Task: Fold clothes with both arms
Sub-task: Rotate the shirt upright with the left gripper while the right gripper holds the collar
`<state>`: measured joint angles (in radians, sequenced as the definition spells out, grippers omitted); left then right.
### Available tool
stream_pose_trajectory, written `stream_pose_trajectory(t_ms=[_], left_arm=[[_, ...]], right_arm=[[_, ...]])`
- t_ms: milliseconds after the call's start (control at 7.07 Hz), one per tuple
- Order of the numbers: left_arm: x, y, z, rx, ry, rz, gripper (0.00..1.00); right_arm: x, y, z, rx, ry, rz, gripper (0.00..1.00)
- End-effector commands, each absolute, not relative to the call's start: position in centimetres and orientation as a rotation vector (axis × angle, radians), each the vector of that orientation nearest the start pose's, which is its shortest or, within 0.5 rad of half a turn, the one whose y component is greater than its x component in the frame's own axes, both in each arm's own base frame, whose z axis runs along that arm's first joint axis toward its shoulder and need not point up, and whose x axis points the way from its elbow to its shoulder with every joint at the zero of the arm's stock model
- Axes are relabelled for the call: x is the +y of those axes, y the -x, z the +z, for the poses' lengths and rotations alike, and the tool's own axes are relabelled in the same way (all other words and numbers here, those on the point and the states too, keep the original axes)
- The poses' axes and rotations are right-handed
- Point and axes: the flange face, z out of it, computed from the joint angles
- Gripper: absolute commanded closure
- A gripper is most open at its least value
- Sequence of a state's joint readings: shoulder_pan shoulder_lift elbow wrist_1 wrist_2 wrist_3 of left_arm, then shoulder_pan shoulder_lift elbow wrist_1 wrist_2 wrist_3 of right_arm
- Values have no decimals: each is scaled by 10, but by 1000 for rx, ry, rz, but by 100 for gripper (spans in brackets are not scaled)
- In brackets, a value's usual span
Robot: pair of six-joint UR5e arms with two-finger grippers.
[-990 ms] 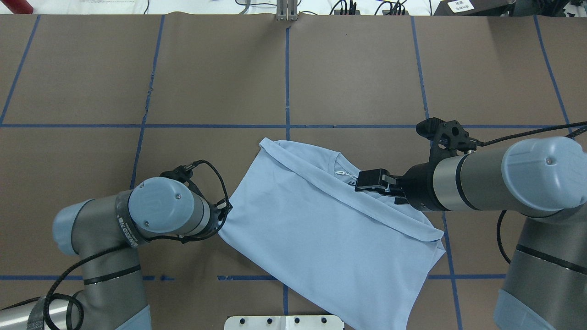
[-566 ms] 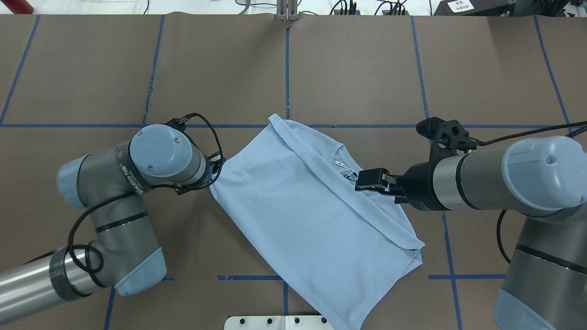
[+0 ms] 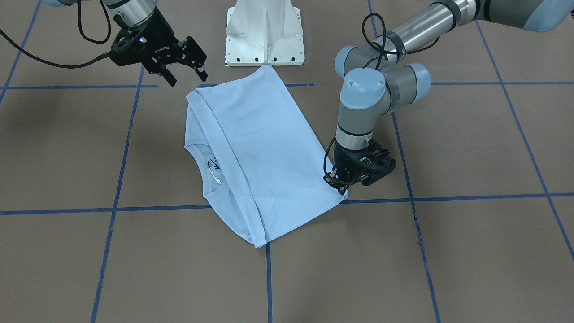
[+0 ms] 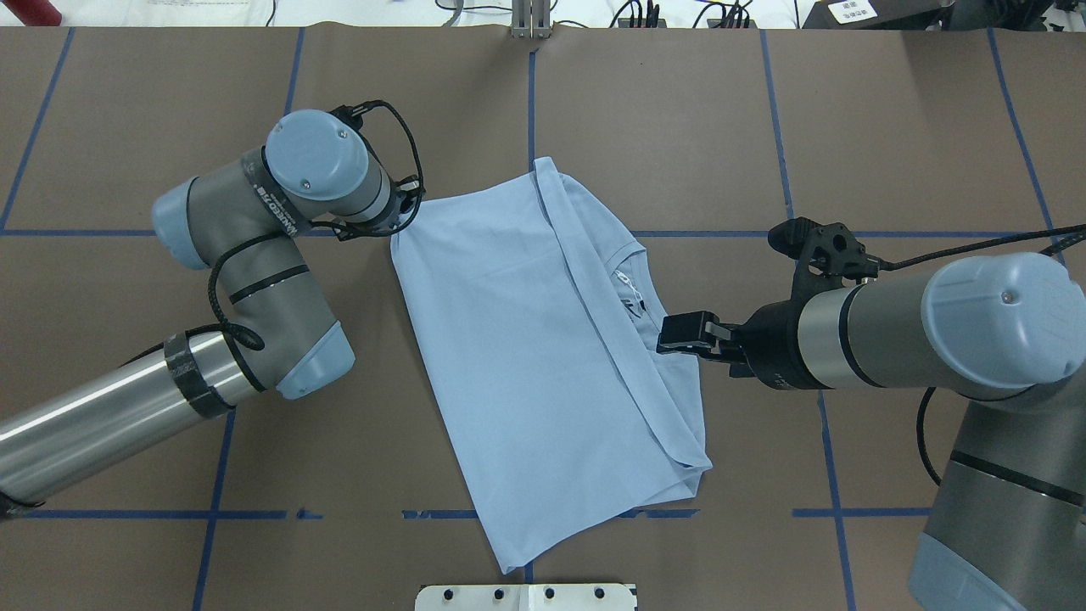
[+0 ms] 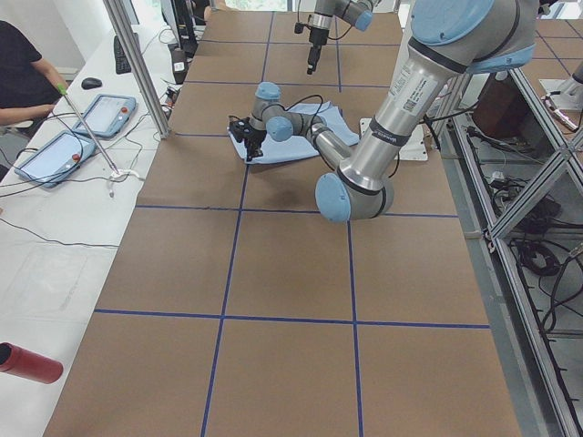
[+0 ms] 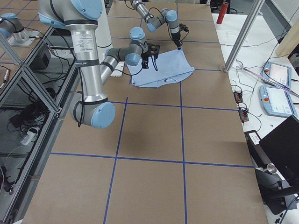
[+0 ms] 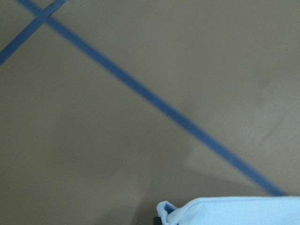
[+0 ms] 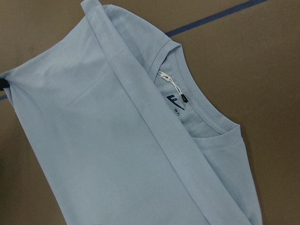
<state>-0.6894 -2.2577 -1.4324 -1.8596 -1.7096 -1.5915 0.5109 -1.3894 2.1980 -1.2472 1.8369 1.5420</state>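
Note:
The light blue T-shirt (image 4: 526,339) lies folded lengthwise on the brown table, its collar (image 4: 632,280) and dark neck label peeking out beside the long fold. My left gripper (image 3: 341,186) is down at the table, shut on the shirt's far left corner (image 7: 164,211). My right gripper (image 3: 186,74) hangs open above the table near the shirt's collar side and touches nothing. Its wrist view looks down on the T-shirt (image 8: 93,140) with its collar (image 8: 206,112). The print on the chest is hidden.
The white pedestal base (image 3: 264,36) stands just behind the shirt's near end. Blue tape lines (image 4: 530,110) cross the table. A side bench with tablets (image 5: 55,155) and a seated person runs along the far edge. A red bottle (image 5: 27,362) lies there too.
My left gripper has dragged its corner of the shirt away from the robot, swinging the whole shirt round to lie nearly lengthwise. The right gripper has stayed in place.

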Motion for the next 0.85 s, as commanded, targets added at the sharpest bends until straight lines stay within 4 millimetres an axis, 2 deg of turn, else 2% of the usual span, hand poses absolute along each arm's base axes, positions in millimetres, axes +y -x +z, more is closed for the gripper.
stream_pose_trajectory(t_ms=[0, 141, 283, 424, 566, 707], left_arm=[[-616, -520, 261, 887, -345, -486, 100], [-633, -531, 278, 883, -390, -456, 100], [-642, -534, 284, 927, -462, -461, 100], [-645, -537, 289, 921, -462, -461, 100], [-645, -537, 290, 920, -464, -461, 14], [-646, -535, 287, 921, -474, -471, 0]], right_arm=[[-330, 366, 252, -1140, -74, 287, 0], [-333, 371, 257, -1127, -85, 299, 0], [-334, 372, 258, -1123, -86, 301, 0], [-334, 372, 258, -1123, -85, 302, 0], [-333, 373, 258, -1123, -84, 301, 0], [-333, 373, 260, -1117, -83, 303, 0]])
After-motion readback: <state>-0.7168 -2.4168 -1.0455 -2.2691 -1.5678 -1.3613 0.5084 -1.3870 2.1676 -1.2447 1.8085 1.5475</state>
